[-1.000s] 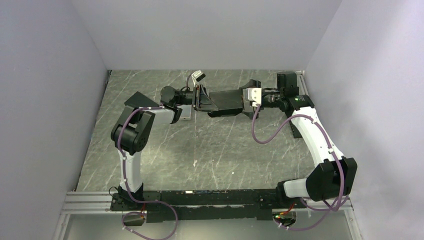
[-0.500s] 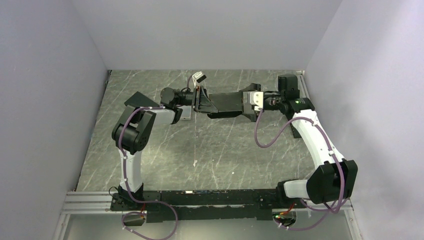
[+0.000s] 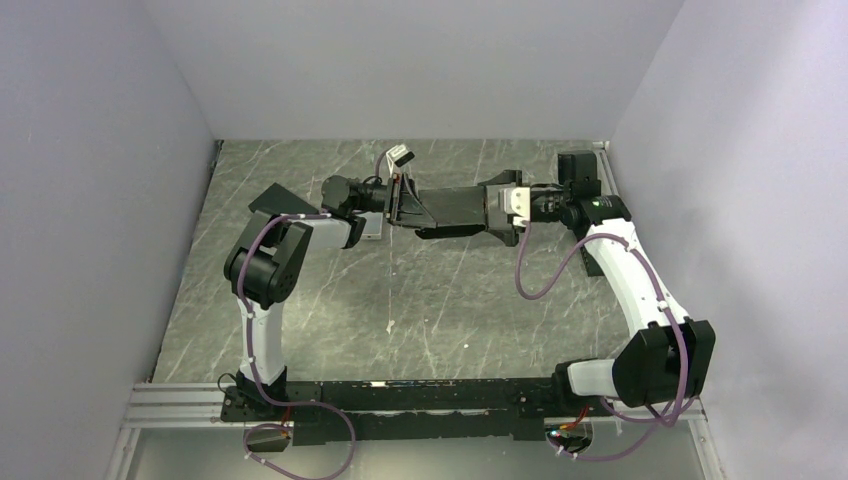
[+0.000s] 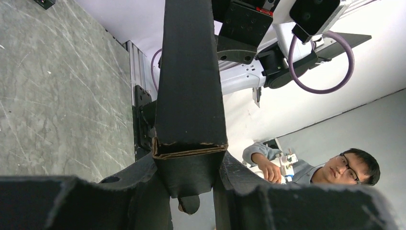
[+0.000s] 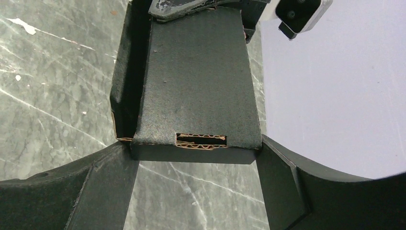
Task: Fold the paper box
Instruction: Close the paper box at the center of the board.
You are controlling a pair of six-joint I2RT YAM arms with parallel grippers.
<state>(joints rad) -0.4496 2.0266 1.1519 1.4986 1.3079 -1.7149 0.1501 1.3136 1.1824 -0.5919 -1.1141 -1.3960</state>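
Top external view: the paper box [image 3: 450, 207] is seen held in the air above the far part of the table [image 3: 400, 300], its long axis laid left to right between the two arms. Its left end is taken by the left gripper [image 3: 393, 205] and its right end by the right gripper [image 3: 503, 205], so neither arm is the nearer; one stands at each end.

In the left wrist view a narrow panel of the box is seen clenched between that gripper's fingers [image 4: 119, 191], running straight out from them. In the right wrist view the box's slotted right end is set squarely between the wide-spread fingers [image 5: 95, 187], and both end corners are met by them. This is judged a wide grasp across the box's width, though how firmly it is pressed cannot be told. One side wall is seen raised along the box's edge.

The coming move is judged to turn on this line: the box lies straight ahead of both pairs of fingers, so any fold must be worked across that shared axis.
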